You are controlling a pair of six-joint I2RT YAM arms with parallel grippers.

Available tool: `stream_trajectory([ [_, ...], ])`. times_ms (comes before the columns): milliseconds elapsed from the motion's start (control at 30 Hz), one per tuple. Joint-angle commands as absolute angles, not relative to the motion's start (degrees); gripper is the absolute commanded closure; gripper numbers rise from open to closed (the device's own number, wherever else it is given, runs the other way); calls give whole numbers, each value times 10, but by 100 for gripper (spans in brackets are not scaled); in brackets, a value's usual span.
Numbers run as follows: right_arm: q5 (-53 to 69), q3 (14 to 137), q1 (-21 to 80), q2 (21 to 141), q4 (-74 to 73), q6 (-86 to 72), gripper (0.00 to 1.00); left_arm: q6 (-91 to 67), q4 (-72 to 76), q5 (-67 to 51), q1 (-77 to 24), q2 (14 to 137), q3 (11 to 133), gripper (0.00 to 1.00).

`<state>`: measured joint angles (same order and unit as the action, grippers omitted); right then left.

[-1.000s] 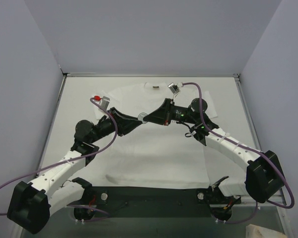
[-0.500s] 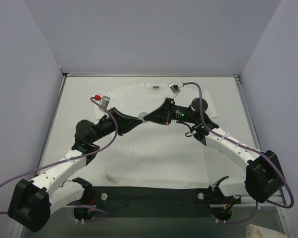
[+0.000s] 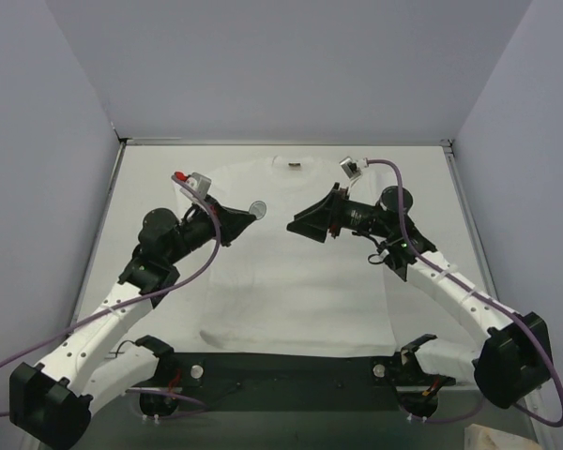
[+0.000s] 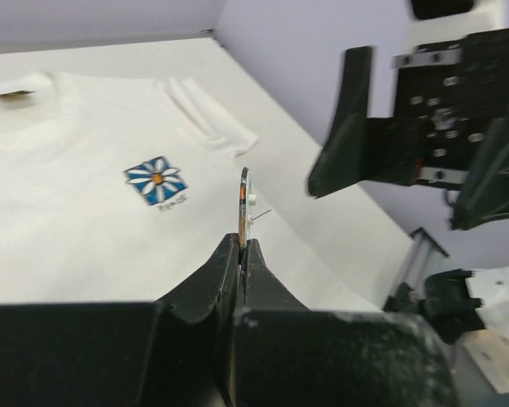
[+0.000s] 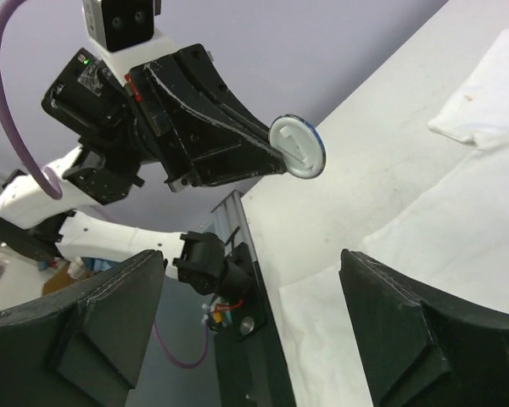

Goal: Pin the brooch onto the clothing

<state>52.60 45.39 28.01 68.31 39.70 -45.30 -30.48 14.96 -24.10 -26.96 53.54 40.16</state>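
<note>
- Since a second ago my two grippers have parted. My left gripper (image 3: 245, 215) has carried the brooch (image 3: 257, 207) off toward 10 o'clock, and my right gripper (image 3: 296, 226) has let go and backed toward 3 o'clock.
- Top view: the brooch hangs above the chest of the T-shirt (image 3: 300, 281) at my left jaws' tip. My right jaws gape at its 3 o'clock, apart from it. The neck label (image 3: 293, 166) lies toward 1 o'clock.
- Left wrist view: my left jaws pinch the brooch's lower edge. The disc stands on edge, with a thin pin poking toward 3 o'clock. The flower print (image 4: 155, 181) lies at its 10 o'clock.
- Right wrist view: my right jaws stand spread wide, holding nothing. The brooch sits at 12 o'clock, its white face toward me.
</note>
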Motion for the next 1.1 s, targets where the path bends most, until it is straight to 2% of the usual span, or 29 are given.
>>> stream_trajectory([
  [0,508,463,261,635,337,-368,12,-208,10,-145,-272,522,447,100],
  [133,503,464,248,628,311,-358,10,-181,-65,-101,-277,533,479,100],
  [433,508,454,238,622,300,-349,3,-156,-123,-13,-292,594,543,100],
  [600,511,441,233,614,280,-334,0,-126,-161,41,-308,666,601,100],
  [1067,504,371,197,598,265,-337,0,-52,-239,212,-340,899,769,100],
])
